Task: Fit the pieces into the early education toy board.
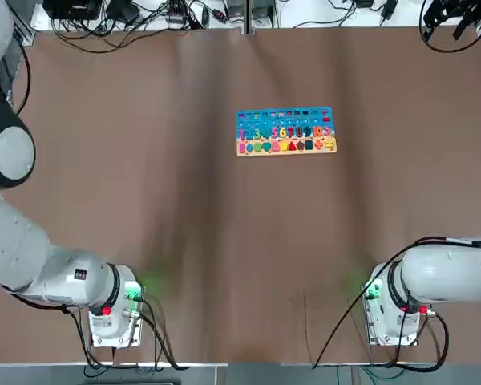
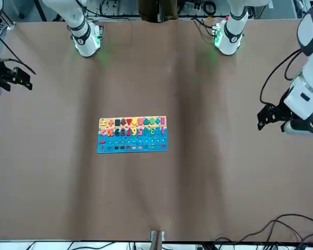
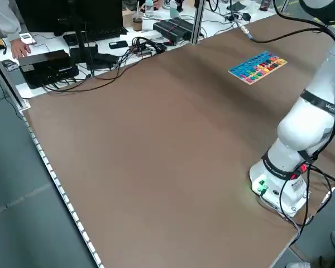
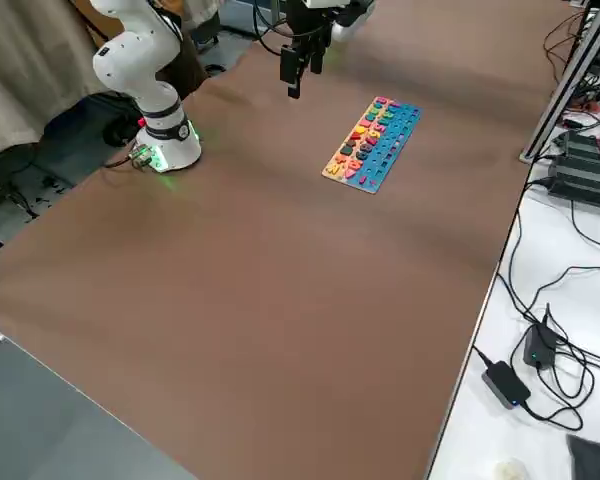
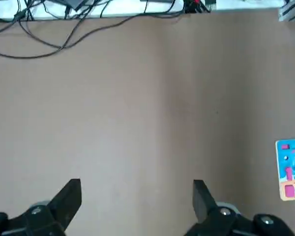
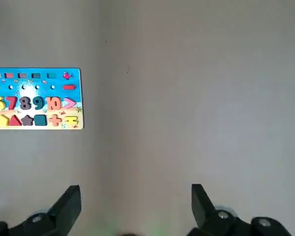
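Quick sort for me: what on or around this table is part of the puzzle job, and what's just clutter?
Job:
- flat rectangular blue puzzle board with pale wooden edge, its coloured number and shape pieces seated in it
- left gripper, open, empty
- right gripper, open, empty

Clutter:
- black cables beyond the table's far edge
- black boxes on the side desk

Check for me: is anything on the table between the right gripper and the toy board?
Nothing visible. The right gripper hangs open over bare brown table, and the toy board lies flat with only cloth between them.
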Controlling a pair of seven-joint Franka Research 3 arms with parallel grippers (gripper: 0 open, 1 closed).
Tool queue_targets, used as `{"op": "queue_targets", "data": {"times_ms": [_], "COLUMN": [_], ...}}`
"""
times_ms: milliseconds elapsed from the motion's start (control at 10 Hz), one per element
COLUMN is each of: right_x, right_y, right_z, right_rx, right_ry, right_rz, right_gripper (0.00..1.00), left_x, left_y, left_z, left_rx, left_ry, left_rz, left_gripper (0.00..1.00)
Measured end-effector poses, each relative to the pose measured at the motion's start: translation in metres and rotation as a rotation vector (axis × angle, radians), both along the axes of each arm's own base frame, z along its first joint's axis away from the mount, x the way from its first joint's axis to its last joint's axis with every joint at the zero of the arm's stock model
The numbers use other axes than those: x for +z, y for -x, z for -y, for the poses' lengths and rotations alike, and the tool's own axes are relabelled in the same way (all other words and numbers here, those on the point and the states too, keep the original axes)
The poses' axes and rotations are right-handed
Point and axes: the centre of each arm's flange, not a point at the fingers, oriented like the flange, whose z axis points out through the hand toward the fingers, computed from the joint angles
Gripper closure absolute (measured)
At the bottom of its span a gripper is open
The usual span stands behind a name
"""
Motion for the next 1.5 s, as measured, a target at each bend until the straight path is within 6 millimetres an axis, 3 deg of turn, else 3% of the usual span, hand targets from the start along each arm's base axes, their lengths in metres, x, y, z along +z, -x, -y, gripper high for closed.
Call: {"op": "queue_targets", "data": {"times_ms": [500, 800, 1100, 1500], "right_x": [0.005, -0.005, -0.005, -0.006], "right_y": [-0.007, -0.014, -0.013, -0.012], "right_z": [0.001, 0.006, 0.003, 0.003], "right_rx": [-0.001, -0.010, -0.005, -0.006], "right_ry": [0.003, 0.004, 0.003, 0.002], "right_rz": [0.012, -0.005, -0.024, -0.035], "right_gripper": [0.01, 0.01, 0.01, 0.01], "left_x": [0.006, 0.007, -0.001, 0.021], "left_y": [0.038, 0.054, 0.057, 0.038], "left_z": [-0.025, -0.032, -0.034, -0.035], "left_rx": [0.019, 0.030, 0.035, 0.038], "left_ry": [-0.008, -0.008, -0.013, -0.011], "left_rz": [-0.024, -0.009, -0.075, -0.080], "left_gripper": [0.01, 0.02, 0.03, 0.04]}}
